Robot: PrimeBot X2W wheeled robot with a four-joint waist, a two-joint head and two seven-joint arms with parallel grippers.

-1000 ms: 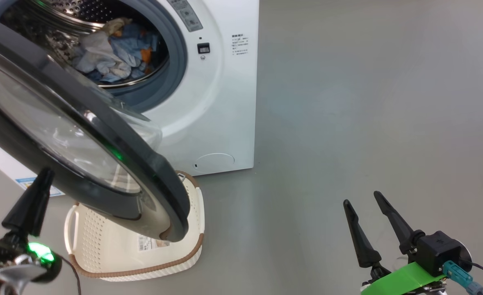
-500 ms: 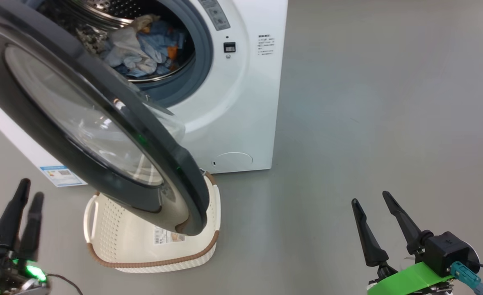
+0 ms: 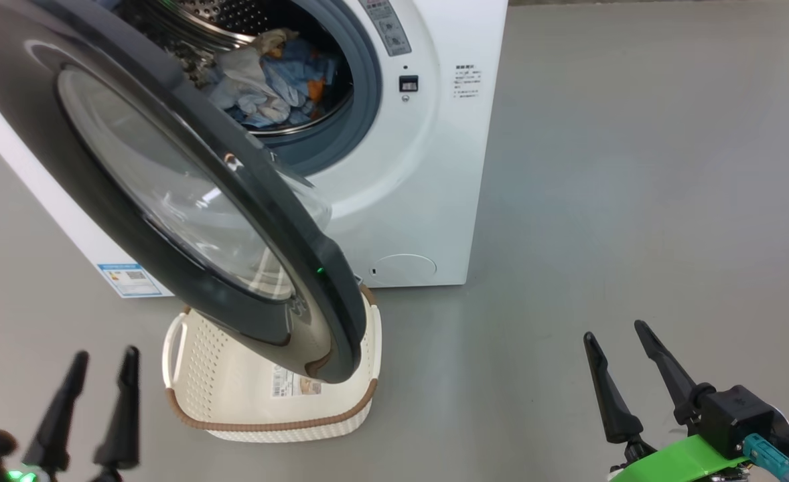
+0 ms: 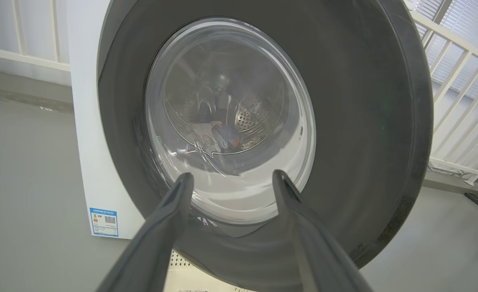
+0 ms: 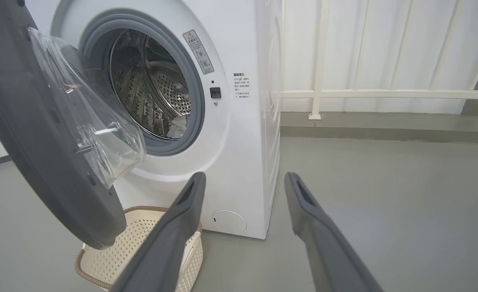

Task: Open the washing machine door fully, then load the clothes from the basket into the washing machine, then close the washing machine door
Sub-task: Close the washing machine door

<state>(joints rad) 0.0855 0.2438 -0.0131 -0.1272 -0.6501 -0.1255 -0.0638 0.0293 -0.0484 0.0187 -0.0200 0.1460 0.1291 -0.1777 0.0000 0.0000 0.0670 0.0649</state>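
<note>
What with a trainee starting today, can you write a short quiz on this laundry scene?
1. True or false: the washing machine door stands open over the basket.
2. Fill in: the left gripper and the right gripper both have ___ jaws.
3. Where do the clothes lie? A in the basket, B in the drum, C in the right gripper.
Key: 1 true; 2 open; 3 B.
</note>
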